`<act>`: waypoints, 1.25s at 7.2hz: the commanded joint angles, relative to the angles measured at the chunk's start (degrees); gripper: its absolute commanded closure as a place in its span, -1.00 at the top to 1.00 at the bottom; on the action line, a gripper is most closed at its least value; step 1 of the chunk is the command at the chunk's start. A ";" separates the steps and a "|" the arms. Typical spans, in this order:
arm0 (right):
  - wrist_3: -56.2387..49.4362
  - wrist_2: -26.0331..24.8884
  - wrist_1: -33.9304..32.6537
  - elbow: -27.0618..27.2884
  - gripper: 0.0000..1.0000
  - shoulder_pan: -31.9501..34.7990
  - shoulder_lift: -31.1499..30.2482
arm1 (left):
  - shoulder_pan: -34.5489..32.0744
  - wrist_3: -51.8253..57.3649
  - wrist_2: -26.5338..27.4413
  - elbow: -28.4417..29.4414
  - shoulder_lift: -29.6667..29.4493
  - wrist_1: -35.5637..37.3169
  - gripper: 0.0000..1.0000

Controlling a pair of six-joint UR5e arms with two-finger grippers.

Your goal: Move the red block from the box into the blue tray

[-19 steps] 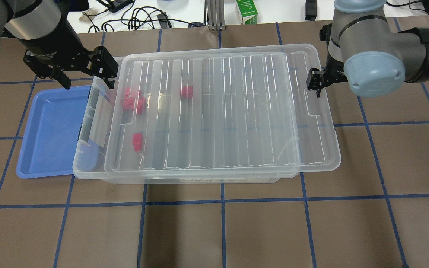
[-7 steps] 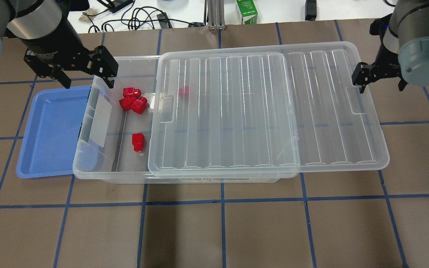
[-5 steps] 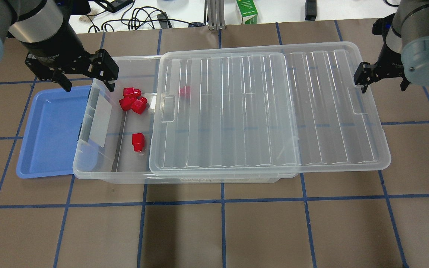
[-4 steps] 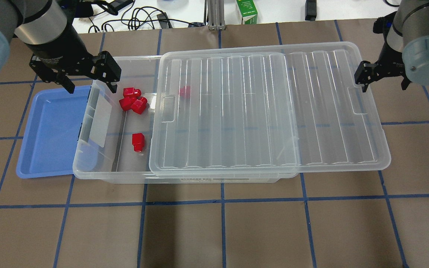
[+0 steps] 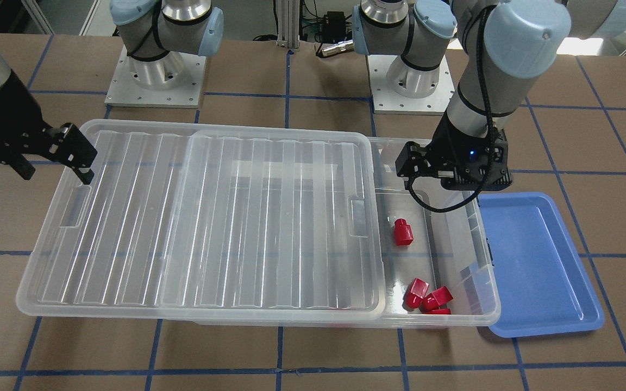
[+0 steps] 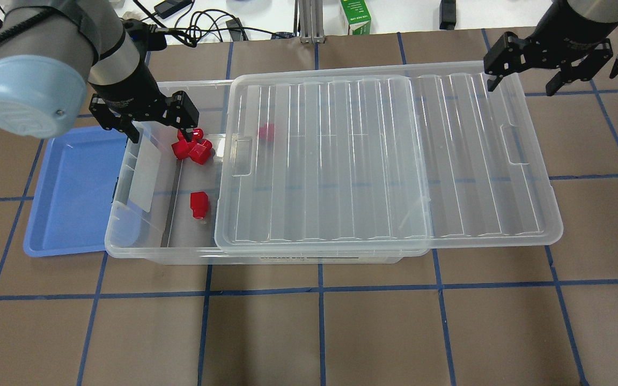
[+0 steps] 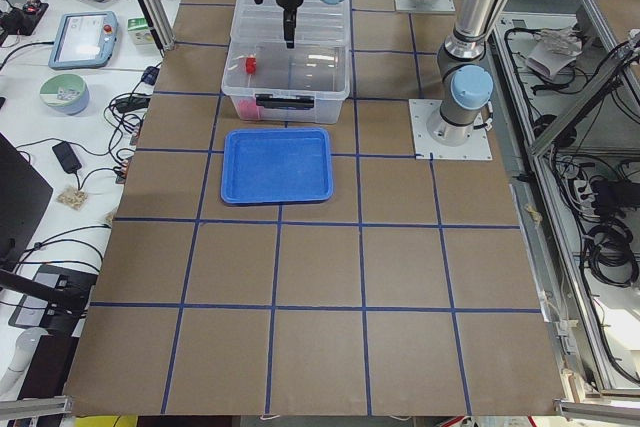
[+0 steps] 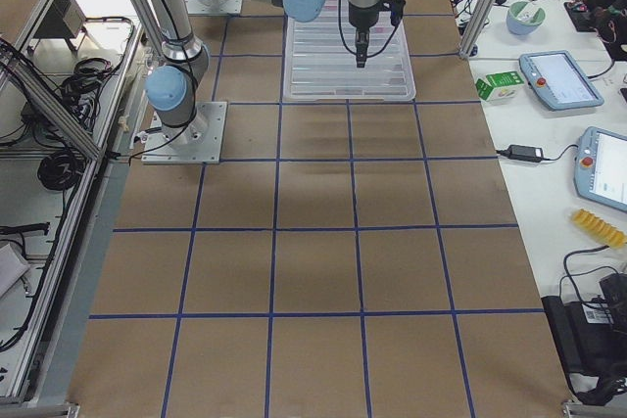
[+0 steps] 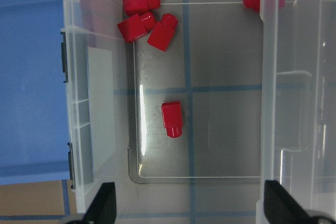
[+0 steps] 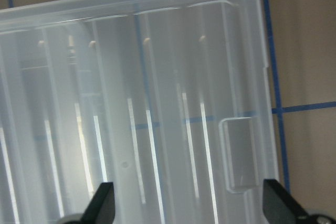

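Observation:
The box (image 6: 142, 247) is a clear bin whose ribbed lid (image 6: 384, 161) is slid to the right, so its left end is uncovered. Several red blocks lie inside: a cluster of three (image 6: 192, 149), one alone (image 6: 199, 205) (image 9: 172, 119) (image 5: 402, 232), and one under the lid (image 6: 267, 132). My left gripper (image 6: 157, 131) (image 9: 189, 208) (image 5: 451, 182) is open and empty, hovering over the uncovered end near the lone block. The blue tray (image 6: 73, 187) (image 5: 536, 260) lies empty against the box's left end. My right gripper (image 6: 523, 80) (image 10: 189, 208) is open and empty over the lid's right end.
The lid overhangs the box on the right by about a third of its length. A green carton (image 6: 355, 16) and cables (image 6: 201, 27) lie beyond the table's far edge. Brown table surface with blue tape lines (image 6: 319, 332) lies in front of the box.
The lid has slid right, uncovering the box's left end. My right gripper has risen above the lid's right end. My left gripper has come down toward the lone red block.

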 commanded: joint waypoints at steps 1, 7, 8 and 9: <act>12.51 0.29 1.42 -1.98 1.00 8.40 -0.68 | 0.72 -2.47 -0.43 -9.04 -1.52 9.13 1.00; 11.97 -3.05 1.68 -1.46 1.00 8.70 -0.51 | 1.07 -2.57 -0.52 -14.80 -6.17 16.54 1.00; 11.71 -3.13 1.68 -1.37 1.00 8.70 -0.68 | 1.34 -2.57 -0.52 -15.76 -6.70 18.02 1.00; 11.18 -3.31 1.68 -1.28 1.00 8.78 -0.77 | 2.12 -2.57 -0.52 -17.59 -8.28 21.95 1.00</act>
